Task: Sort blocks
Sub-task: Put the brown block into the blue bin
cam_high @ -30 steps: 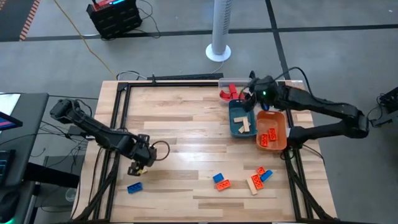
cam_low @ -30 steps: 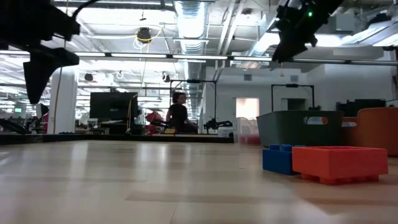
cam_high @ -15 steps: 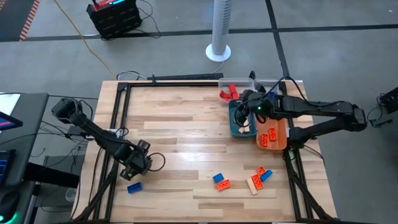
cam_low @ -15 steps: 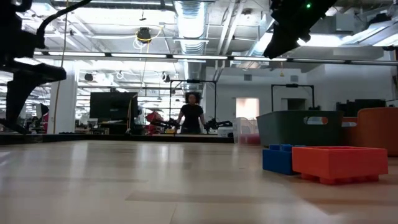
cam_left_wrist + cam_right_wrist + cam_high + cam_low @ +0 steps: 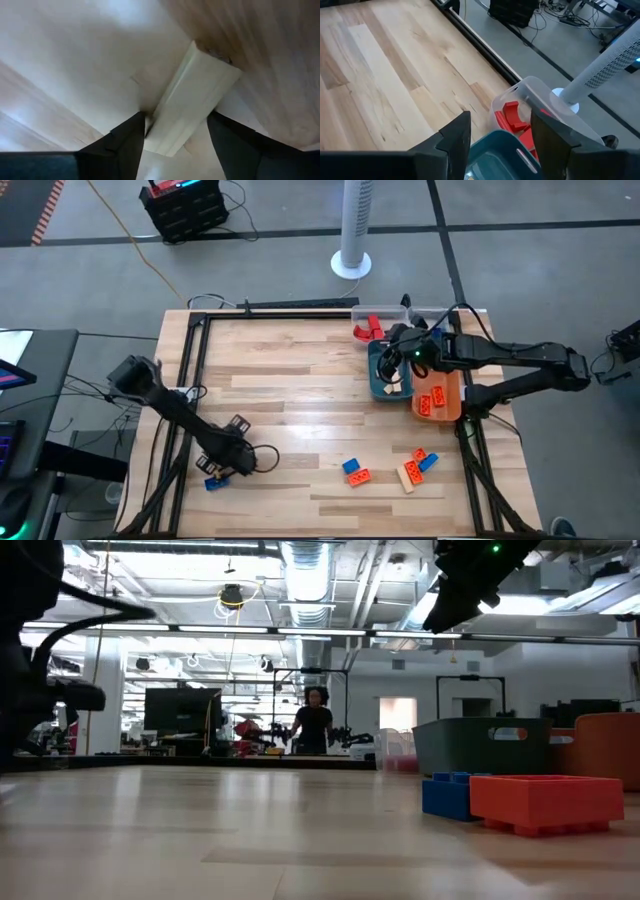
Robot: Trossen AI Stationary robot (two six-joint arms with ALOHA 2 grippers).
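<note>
Blocks on the bare table (image 5: 300, 395), counted from the high view: one blue block (image 5: 215, 483) is lying toward 8 o'clock, just beside the left claw (image 5: 222, 466); one pale wooden block (image 5: 187, 100) is showing only in the left wrist view, sitting between that claw's fingers (image 5: 120, 145). A loose group is lying toward 5 o'clock: one blue-and-orange pair (image 5: 354, 472), one tan piece (image 5: 409, 473), one orange piece (image 5: 419, 455) and one blue piece (image 5: 430, 463).

Trays, four, all toward 2 o'clock: one clear tray (image 5: 375, 320) is holding red blocks (image 5: 366, 330), number not countable; one teal tray (image 5: 378, 385) is holding tan pieces (image 5: 394, 383), partly hidden; one orange tray (image 5: 452, 405) is holding two or three orange blocks (image 5: 430, 401); a second clear tray, behind the right claw, is holding something blue.

Claws, two. The left one is pressing down at the table, fingers standing apart on either side of the wooden block; whether they are touching it cannot be told. The right claw (image 5: 397, 350) is hanging above the teal tray, fingers parted and carrying nothing.

Surface: pale wood planks inside a dark metal frame.

Room: grey floor, one white fan column (image 5: 352, 225) at 12 o'clock, one black case (image 5: 183, 205) at 11 o'clock. The low view is showing an open workshop with ceiling lights, and one person (image 5: 315, 725) is standing far behind the table.
</note>
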